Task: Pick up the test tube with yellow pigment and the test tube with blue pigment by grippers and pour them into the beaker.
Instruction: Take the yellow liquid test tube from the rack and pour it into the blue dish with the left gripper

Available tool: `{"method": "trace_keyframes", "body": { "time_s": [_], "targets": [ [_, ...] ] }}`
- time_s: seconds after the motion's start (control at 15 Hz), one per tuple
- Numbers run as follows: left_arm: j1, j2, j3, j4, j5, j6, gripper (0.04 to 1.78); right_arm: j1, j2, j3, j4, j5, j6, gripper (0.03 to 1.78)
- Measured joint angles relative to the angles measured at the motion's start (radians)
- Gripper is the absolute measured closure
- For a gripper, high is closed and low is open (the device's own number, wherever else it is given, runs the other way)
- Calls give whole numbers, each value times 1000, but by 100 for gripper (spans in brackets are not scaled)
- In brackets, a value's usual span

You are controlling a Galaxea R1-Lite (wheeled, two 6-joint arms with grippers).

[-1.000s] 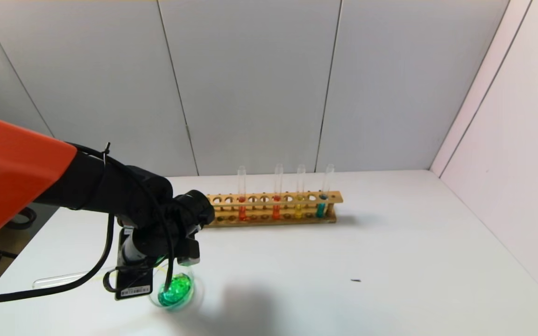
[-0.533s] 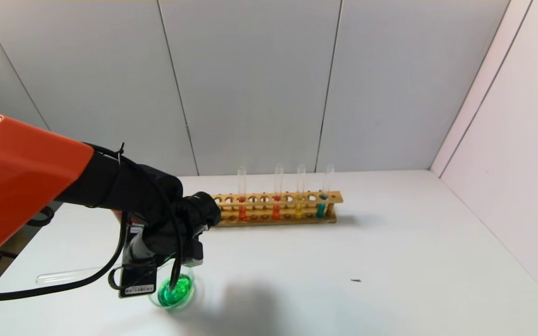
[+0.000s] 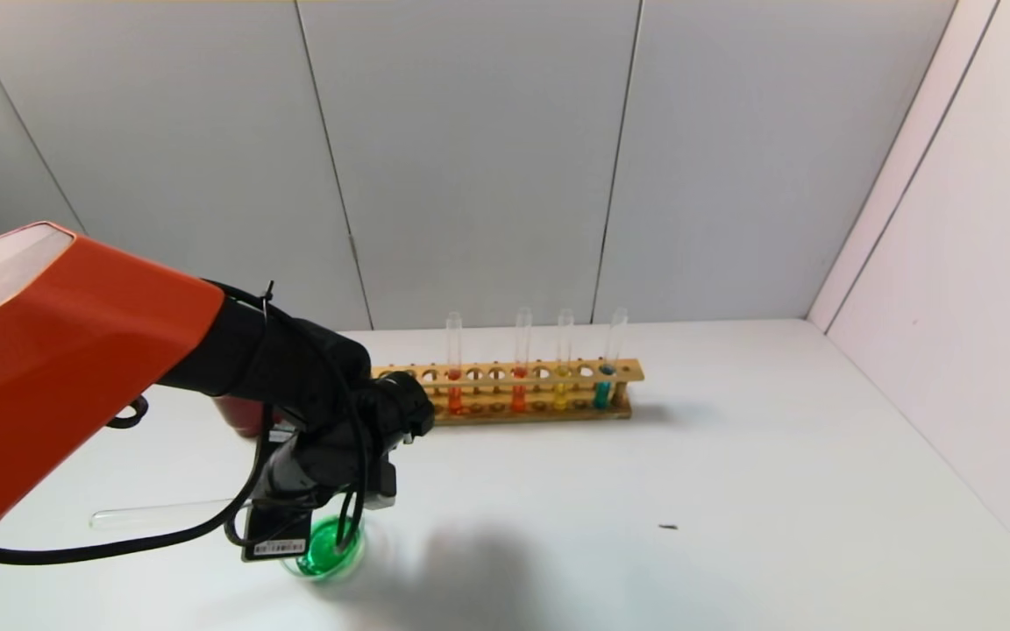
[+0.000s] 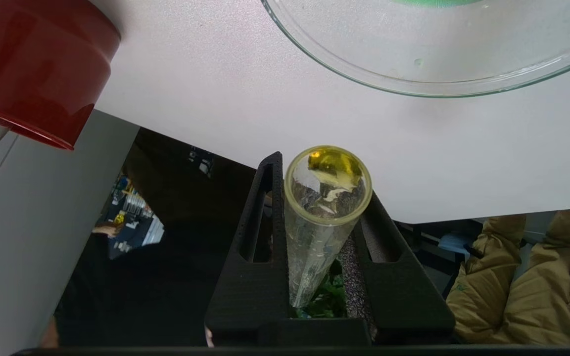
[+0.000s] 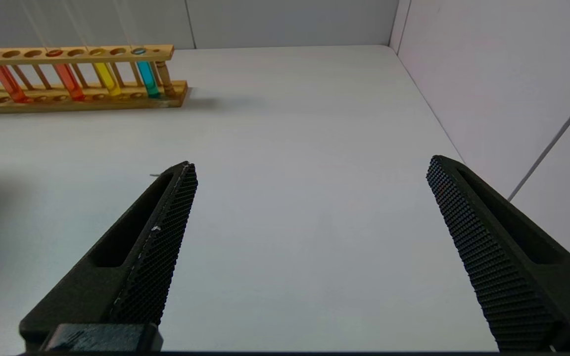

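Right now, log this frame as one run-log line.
left gripper: shut on test tube, nearly empty, beside beaker | beaker: green liquid | right gripper: open, idle above table | rack: four tubes

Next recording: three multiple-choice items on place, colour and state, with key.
1. The long wooden test tube rack stands: A) far back on the white table B) on the floor C) at the front edge
2. The liquid in the low clear glass beaker: A) red B) green C) blue
3. The black left gripper is: A) open, empty B) shut on the rack C) shut on a clear glass test tube with yellow traces
Key: 1 A, rack sits beyond the beaker; 2 B, the pool looks green; 3 C, fingers clamp the tube; the right gripper hangs open, idle.
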Motion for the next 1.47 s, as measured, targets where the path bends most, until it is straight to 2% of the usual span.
{"method": "trace_keyframes", "body": {
  "time_s": [0.8,1.13,1.47],
  "targets": [
    [-9,9,27,-8,4,-28,148,0,0,0,0,0,0,11],
    [-22,-8,27,-1,-5,-170,148,0,0,0,0,0,0,11],
    [-10,-70,19,-11,-39,-381,148,0,0,0,0,0,0,11]
  ]
}}
